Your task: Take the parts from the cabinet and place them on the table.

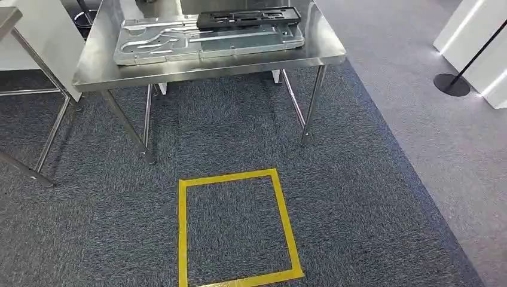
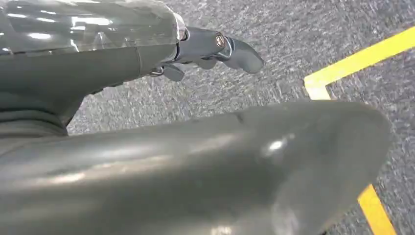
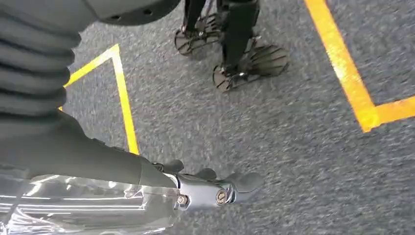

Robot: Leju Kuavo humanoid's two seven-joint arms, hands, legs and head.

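A flat silver metal part (image 1: pixel 203 39) lies on the steel table (image 1: pixel 209 67) ahead of me, and a black frame-shaped part (image 1: pixel 248 18) rests on its far edge. My left hand (image 2: pixel 210 46) hangs over the grey carpet with its fingers stretched out and nothing in them. Its thick grey thumb (image 2: pixel 244 161) is close to the camera. My right hand (image 3: pixel 210 188) also hangs above the carpet, fingers extended and holding nothing. Both hands are well away from the table.
A yellow tape square (image 1: pixel 236 227) marks the carpet in front of the table. A second steel table's legs (image 1: pixel 54 128) stand at the left. A black stanchion base (image 1: pixel 452 84) and white panels (image 1: pixel 472 42) are at the right.
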